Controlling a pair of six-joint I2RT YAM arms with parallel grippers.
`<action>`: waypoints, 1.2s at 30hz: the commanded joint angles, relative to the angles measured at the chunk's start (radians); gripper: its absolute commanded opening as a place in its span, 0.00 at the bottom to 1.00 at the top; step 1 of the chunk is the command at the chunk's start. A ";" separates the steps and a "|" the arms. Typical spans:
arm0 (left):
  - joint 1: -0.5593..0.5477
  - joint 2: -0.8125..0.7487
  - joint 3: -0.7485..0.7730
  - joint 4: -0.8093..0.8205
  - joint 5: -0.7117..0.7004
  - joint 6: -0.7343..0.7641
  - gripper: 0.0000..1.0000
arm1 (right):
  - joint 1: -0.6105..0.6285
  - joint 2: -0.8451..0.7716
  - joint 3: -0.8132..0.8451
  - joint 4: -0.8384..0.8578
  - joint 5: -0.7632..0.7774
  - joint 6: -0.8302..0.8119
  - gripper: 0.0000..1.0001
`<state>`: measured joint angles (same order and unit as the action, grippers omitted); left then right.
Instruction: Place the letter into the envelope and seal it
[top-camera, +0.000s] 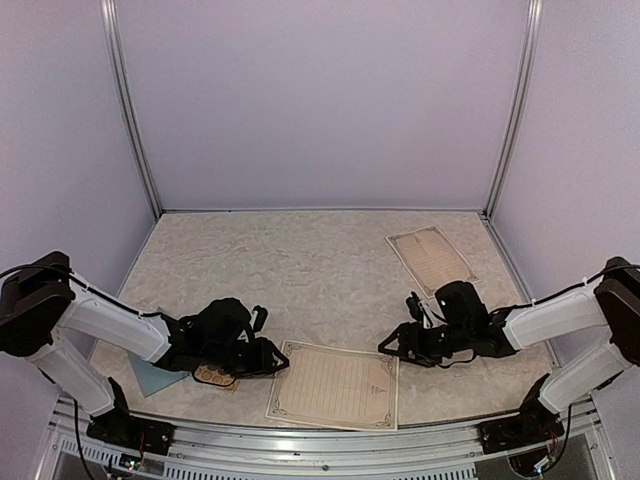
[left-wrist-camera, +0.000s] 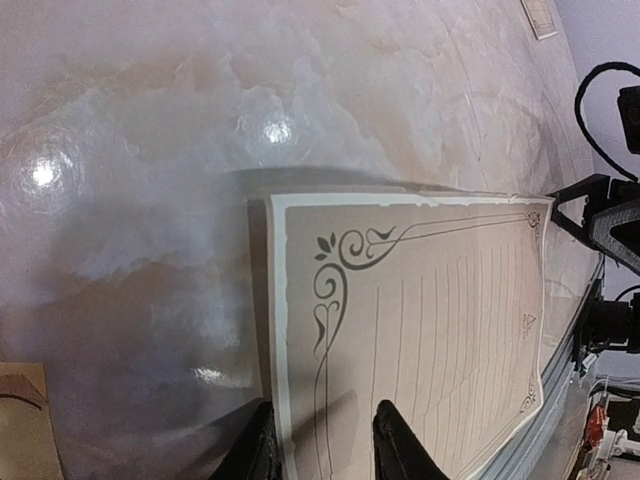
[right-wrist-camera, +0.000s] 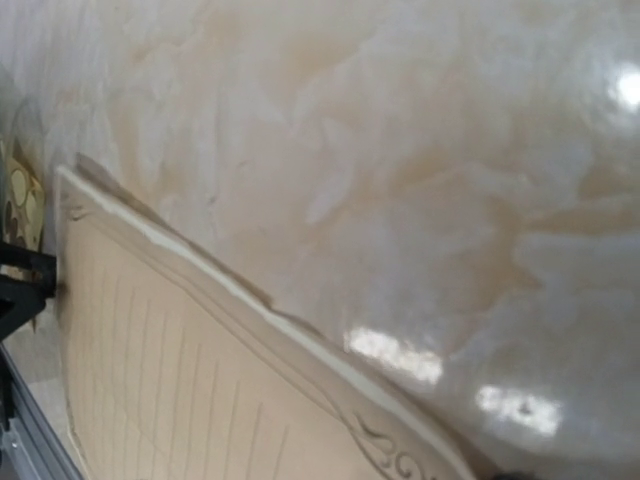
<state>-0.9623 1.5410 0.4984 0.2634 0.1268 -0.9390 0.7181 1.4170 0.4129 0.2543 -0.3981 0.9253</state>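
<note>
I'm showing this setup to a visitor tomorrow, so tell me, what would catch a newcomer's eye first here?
The cream ornate-bordered letter lies near the table's front edge, with the left gripper at its left edge and the right gripper at its right. A teal envelope peeks from under the left arm; a second cream sheet lies far right.

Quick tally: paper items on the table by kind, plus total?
Cream lined sheets: 2 (near sheet, far-right sheet)
Teal envelope: 1, partly hidden under the left arm
Tan sticker sheet: 1
Total: 4
</note>
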 joint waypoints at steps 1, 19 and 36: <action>-0.007 0.026 0.003 -0.008 0.011 0.003 0.30 | 0.015 0.024 -0.009 -0.011 -0.014 0.009 0.62; -0.007 0.042 0.018 -0.013 -0.013 -0.012 0.27 | 0.016 0.033 -0.012 0.048 -0.048 -0.009 0.00; 0.010 -0.270 0.153 -0.145 -0.110 0.407 0.70 | 0.015 -0.165 0.096 -0.015 -0.182 -0.232 0.00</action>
<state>-0.9588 1.3178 0.5610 0.1688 0.0086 -0.7631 0.7238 1.2766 0.4465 0.2718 -0.4816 0.8021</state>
